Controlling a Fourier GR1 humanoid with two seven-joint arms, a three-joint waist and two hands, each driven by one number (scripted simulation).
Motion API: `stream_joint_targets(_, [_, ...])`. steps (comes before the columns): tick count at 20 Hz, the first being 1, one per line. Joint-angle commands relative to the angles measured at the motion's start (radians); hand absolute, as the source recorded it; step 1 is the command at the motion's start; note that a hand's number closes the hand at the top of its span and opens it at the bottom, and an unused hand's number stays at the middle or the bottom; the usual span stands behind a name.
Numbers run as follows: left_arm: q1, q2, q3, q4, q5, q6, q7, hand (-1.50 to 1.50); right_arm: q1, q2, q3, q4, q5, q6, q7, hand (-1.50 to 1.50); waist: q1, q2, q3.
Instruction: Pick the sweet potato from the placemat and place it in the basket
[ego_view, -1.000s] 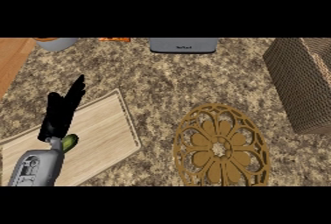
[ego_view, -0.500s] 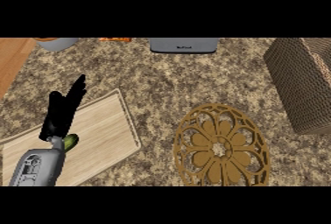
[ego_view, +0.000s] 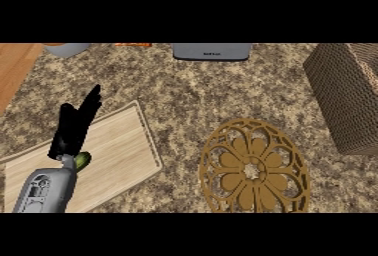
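A round brown placemat (ego_view: 255, 172) with a cut-out flower pattern lies at the lower right of the counter, and nothing lies on it. I see no sweet potato anywhere. The woven basket (ego_view: 347, 95) stands at the right edge; its inside is out of sight. My left hand (ego_view: 74, 127) is over the wooden cutting board (ego_view: 122, 150) at the left, open, with its fingers straight and pointing away from me. A small green object (ego_view: 83, 160) peeks out beside the wrist, mostly hidden. My right hand does not show.
A grey appliance (ego_view: 212, 51) sits at the counter's back edge. At the back left there is a grey bowl-like container (ego_view: 66, 48) with something orange (ego_view: 133, 44) beside it. A wooden surface (ego_view: 15, 65) borders the speckled counter on the left.
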Motion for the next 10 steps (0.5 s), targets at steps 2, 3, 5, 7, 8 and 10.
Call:
stream_joint_targets(2, [-0.005, -0.003, -0.002, -0.009, 0.004, -0.006, 0.003, 0.00, 0.009, 0.007, -0.093, 0.140, -0.065, -0.047, 0.008, 1.50, 0.011, 0.005, 0.001])
stream_joint_targets(3, [0.017, -0.026, -0.015, 0.022, -0.018, 0.017, -0.047, 0.00, 0.033, 0.043, -0.096, 0.144, -0.072, -0.087, 0.000, -1.50, 0.006, 0.005, 0.001])
stream_joint_targets(5, [0.020, -0.032, -0.037, -0.066, -0.018, 0.015, 0.049, 0.00, -0.004, 0.019, -0.113, 0.174, -0.093, -0.051, -0.011, -1.50, 0.013, 0.002, 0.001])
stream_joint_targets(7, [-0.039, -0.022, -0.011, 0.028, -0.017, 0.014, -0.013, 0.00, -0.008, 0.007, -0.140, 0.200, -0.118, -0.071, -0.064, -1.50, 0.010, 0.008, 0.001])
stream_joint_targets(8, [-0.031, -0.002, 0.010, 0.036, -0.004, 0.000, -0.004, 0.00, 0.004, 0.033, -0.133, 0.163, -0.123, -0.099, -0.056, -1.50, -0.002, 0.000, 0.000])
stream_joint_targets(10, [0.029, -0.017, -0.019, -0.024, -0.026, 0.017, -0.013, 0.00, 0.008, 0.010, -0.169, 0.187, -0.145, -0.153, -0.102, -1.50, 0.014, 0.004, 0.001])
